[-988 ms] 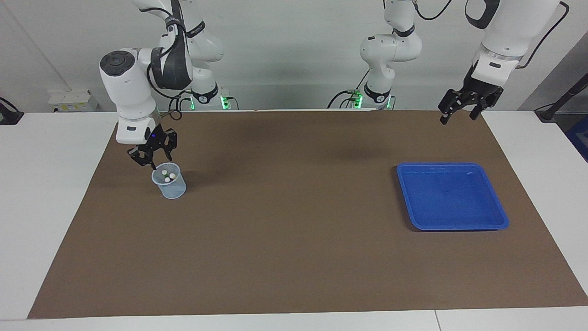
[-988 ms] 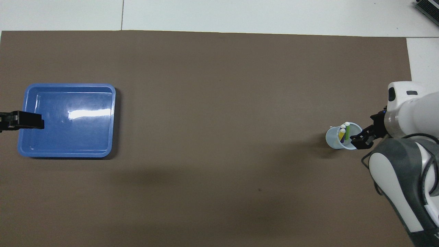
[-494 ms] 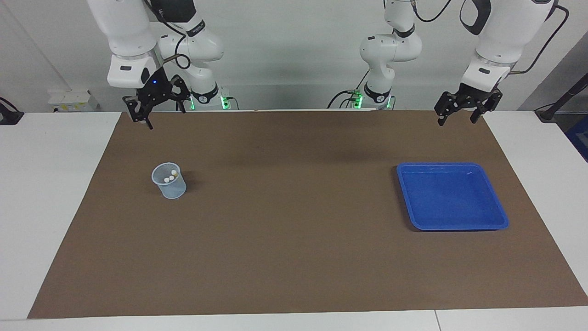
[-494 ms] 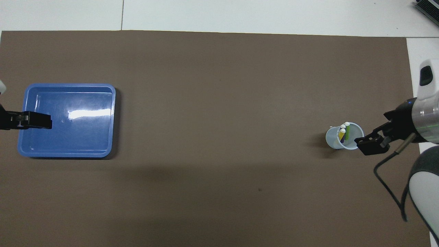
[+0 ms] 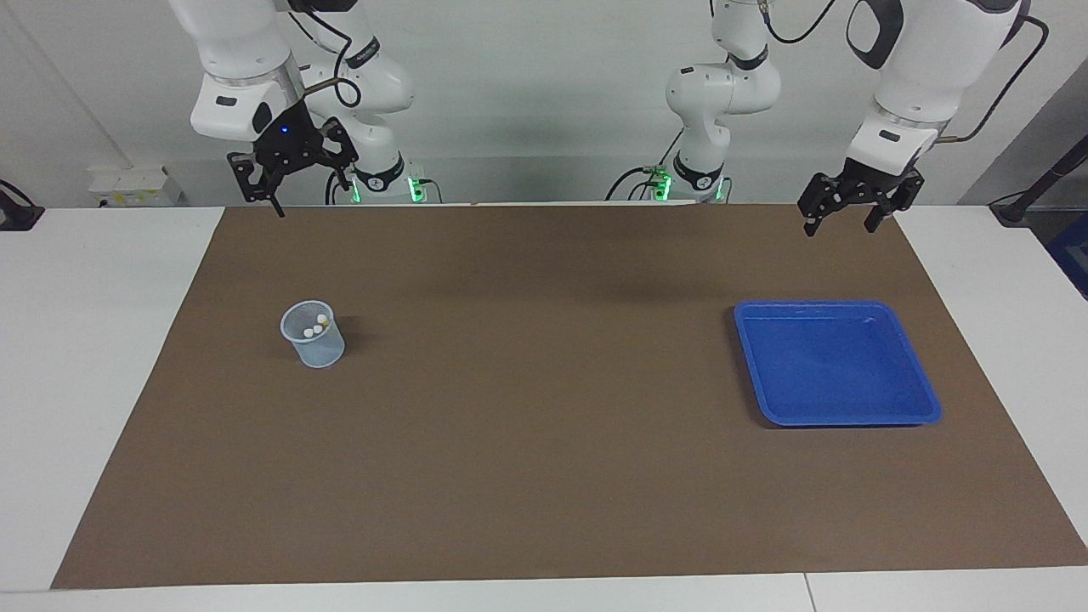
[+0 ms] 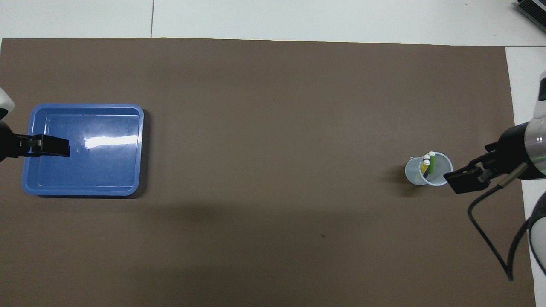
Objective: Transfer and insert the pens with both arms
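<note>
At the right arm's end of the table (image 5: 102, 340), the right gripper (image 5: 297, 183) hangs raised in the air over the brown mat (image 5: 544, 476), its jaws spread apart and holding nothing; in the overhead view its black tip (image 6: 467, 181) appears just beside the cup's rim, though the facing view shows it well above and apart from it. Roughly below that gripper, a clear plastic cup (image 5: 313, 334) stands upright on the mat. The three pens are all inside it, standing on end and leaning together: the purple pen (image 6: 425, 172), the yellow pen (image 6: 425, 166) and the green pen (image 6: 432, 163), with their whitish ends (image 5: 315, 325) showing at the top of the cup. The middle of the mat lies between the cup and the tray. Against the wall at the robots' side, two smaller white arms (image 5: 722, 93) with green-lit bases stand apart from the work. Toward the left arm's end of the table a blue tray (image 5: 926, 399) rests flat on the mat, well apart from the cup. The left gripper (image 5: 850, 208) is raised above and clear of the tray, its jaws apart and holding nothing; from overhead its dark tip (image 6: 49, 146) overlaps the tray's edge.
</note>
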You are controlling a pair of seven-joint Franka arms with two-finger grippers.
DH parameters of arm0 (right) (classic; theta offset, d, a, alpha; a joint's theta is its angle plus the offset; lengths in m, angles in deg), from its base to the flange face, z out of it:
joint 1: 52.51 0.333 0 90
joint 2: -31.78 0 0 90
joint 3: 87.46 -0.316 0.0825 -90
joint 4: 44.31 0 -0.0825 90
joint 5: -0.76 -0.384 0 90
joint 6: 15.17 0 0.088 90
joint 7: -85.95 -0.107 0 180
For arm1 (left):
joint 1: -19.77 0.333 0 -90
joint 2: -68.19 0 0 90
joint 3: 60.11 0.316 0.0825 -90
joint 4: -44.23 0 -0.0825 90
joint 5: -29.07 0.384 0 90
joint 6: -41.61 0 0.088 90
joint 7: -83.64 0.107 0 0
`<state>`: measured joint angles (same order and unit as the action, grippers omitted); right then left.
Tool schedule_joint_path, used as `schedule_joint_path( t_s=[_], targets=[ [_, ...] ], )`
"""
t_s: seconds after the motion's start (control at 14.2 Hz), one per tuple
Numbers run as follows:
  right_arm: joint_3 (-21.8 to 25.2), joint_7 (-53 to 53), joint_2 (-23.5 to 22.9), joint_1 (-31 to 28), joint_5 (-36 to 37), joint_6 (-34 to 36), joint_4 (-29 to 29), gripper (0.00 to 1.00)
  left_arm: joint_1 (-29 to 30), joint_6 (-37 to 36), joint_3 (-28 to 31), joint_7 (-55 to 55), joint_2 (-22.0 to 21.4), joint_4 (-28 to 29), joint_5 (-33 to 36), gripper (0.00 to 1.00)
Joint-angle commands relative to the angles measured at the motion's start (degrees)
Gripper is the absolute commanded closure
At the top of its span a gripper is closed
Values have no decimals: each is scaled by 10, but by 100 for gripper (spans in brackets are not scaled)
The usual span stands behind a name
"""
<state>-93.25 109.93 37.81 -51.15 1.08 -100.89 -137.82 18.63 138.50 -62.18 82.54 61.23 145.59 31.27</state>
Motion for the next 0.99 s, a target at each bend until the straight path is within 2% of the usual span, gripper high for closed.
schedule_joint_path(
  t_s=[0.0, 0.14, 0.92],
  targets=[
    [2, -26, -43, 14, -1, 13, 40, 0, 5, -20, 2, 0, 19, -33, -8, 0],
    [2, -34, -73, 15, -1, 11, 70, 0, 9, -19, -3, 0, 5, -27, -8, 0],
    [4, -67, -66, 22, -5, -8, 50, 0, 10, -24, 0, 0, -11, -12, -28, 0]
  ],
)
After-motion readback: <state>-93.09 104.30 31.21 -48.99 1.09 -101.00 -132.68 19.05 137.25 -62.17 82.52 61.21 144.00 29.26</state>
